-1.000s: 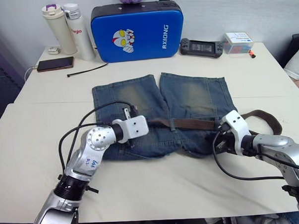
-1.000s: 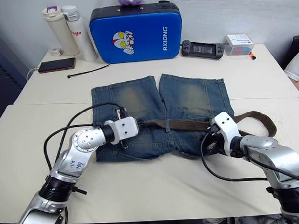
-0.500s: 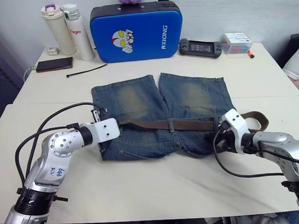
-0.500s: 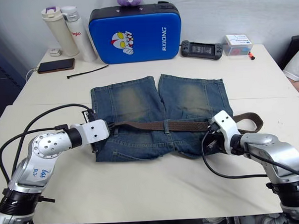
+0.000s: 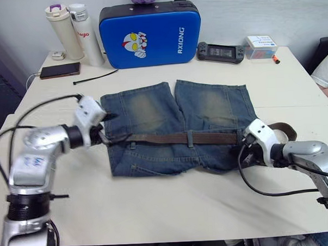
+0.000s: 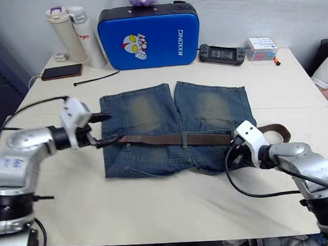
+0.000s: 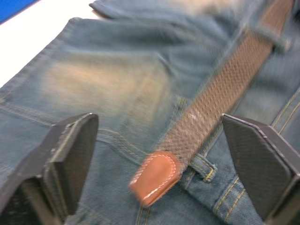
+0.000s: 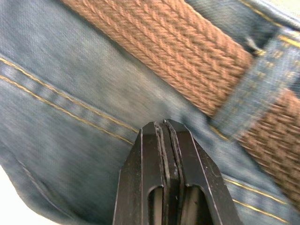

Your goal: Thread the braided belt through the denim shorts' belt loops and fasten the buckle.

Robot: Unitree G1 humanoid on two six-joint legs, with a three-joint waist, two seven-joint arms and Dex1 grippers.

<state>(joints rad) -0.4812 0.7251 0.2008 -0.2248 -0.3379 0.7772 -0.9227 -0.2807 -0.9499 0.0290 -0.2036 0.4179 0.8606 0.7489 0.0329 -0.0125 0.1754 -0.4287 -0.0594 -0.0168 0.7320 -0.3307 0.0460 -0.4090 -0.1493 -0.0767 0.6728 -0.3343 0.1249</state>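
Bare desk [image 5: 173, 210] surface, pale and smooth, lies between the near edge and the denim shorts [image 5: 178, 128], with wide free room there. One pair of shorts lies flat, the waistband toward the near edge and the two legs pointing away; the denim is faded blue with a worn yellowish patch on each leg.

One braided belt [image 5: 170, 138], dark brown and woven, runs along the waistband from side to side. It passes under at least one of the belt loops [image 5: 191, 138], a narrow denim strip near the middle of the shorts. In the left wrist view the belt's tip [image 7: 155, 176] is smooth tan leather with pale stitching and lies on the denim. Beyond the right side of the shorts the belt curves in a loop on the desk.

Left end effector [image 5: 101, 128] is at the left edge of the shorts; its two fingers [image 7: 70, 154] stand wide apart with the belt tip between them, and they grip nothing. Right end effector [image 6: 234, 152] is at the right edge of the shorts; its fingers [image 8: 164, 178] are pressed together, holding nothing, over the denim just beside the belt.

Beyond the shorts, free desk remains on both sides. Farther off lie one thin black cable tie [image 5: 95, 78] and one phone [image 5: 60, 70]. At the far edge stand one blue case [image 5: 150, 33], two bottles [image 5: 76, 34], one game controller [image 5: 221, 52] and one small box [image 5: 261, 47].
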